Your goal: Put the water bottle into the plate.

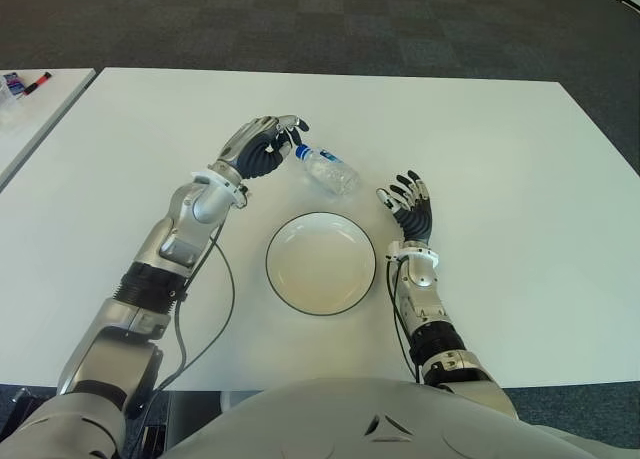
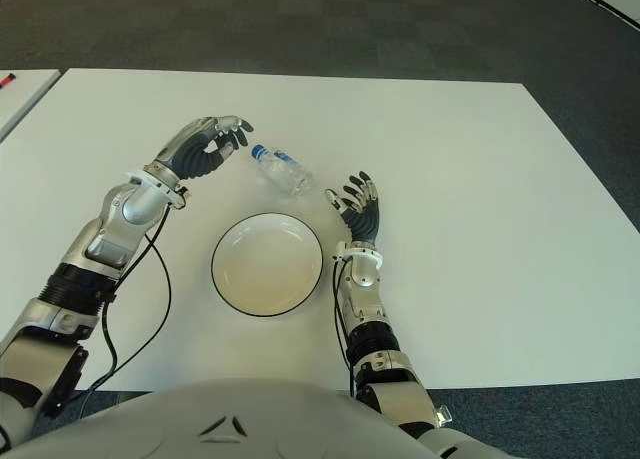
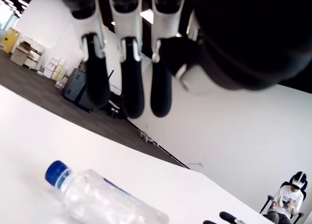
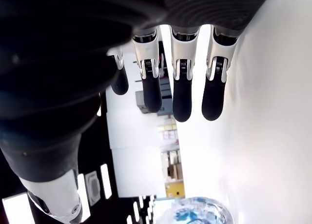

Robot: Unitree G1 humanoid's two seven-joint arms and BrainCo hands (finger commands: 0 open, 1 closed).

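Both hands are empty: my left hand [image 1: 264, 144], fingers loosely curled, hovers beside the bottle [image 1: 327, 169] cap, apparently not touching. My right hand [image 1: 408, 207] waits, fingers spread. Next I must close around the lying bottle, then lift it to the plate [image 1: 320, 262].

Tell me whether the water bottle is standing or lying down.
Lying down: the water bottle is on its side on the table, blue cap toward the left hand, behind the plate.

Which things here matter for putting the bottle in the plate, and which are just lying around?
Job:
water bottle, lying on its side
plate
left robot hand, open by the bottle cap
right robot hand, open beside the bottle

Lying about:
markers on the side table
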